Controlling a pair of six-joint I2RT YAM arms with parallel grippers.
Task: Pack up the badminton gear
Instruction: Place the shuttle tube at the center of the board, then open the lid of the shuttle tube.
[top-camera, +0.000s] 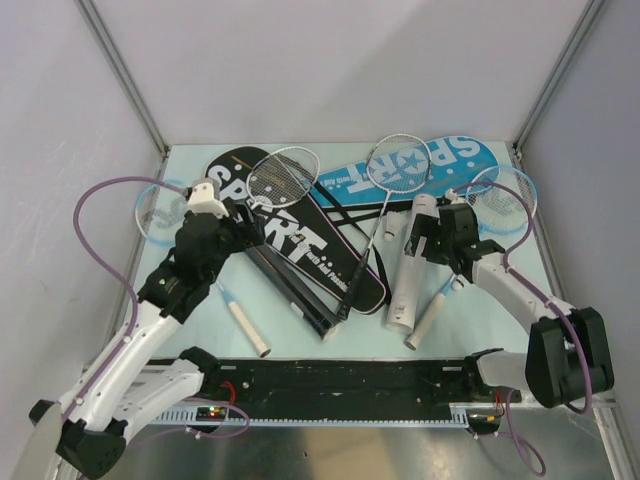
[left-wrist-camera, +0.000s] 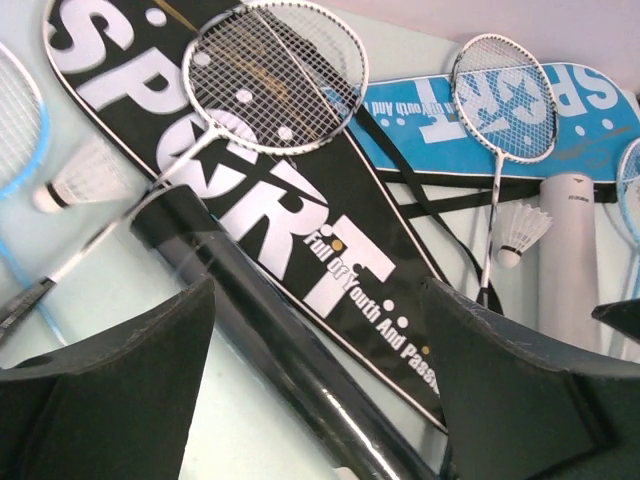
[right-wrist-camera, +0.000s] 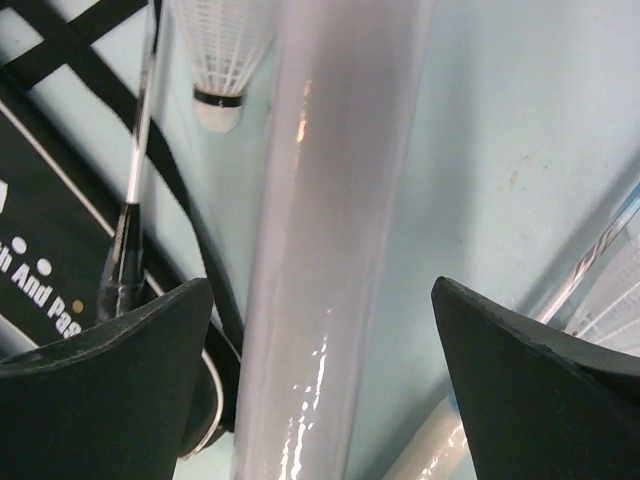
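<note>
Badminton gear, unpacked, spread over the pale table (top-camera: 330, 345). Black "SPORT" cover (top-camera: 290, 235): lies flat and slantwise at centre, serving as a bed for a silver racket (top-camera: 283, 175) laid across its wide end. Blue "SPORT" cover (top-camera: 420, 165): lies behind, near the back edge, under the second silver racket (top-camera: 398, 162). Left light-blue racket (top-camera: 160, 210) and right light-blue racket (top-camera: 510, 195): out at the table's two side edges, heads partly hidden by the arms. Black tube (left-wrist-camera: 240, 310): runs along the black cover, directly beneath the left gripper (left-wrist-camera: 318, 330), spread wide, clasping nothing, still high above the tube and tilted, not yet lined up for a pinch. White tube (right-wrist-camera: 330, 240): lies lengthwise between the fingers of the right gripper (right-wrist-camera: 320, 300), likewise spread wide, gaps on both sides, so straddled rather than gripped (no contact to be seen). Shuttlecock (right-wrist-camera: 220, 50): rests just beside the white tube, close enough to be nudged. Room: little bare table around either tube; white tube crowded on one side by a racket handle and carry straps (right-wrist-camera: 50, 45), on the other by a light-blue racket shaft; clearest way out probably straight up
</note>
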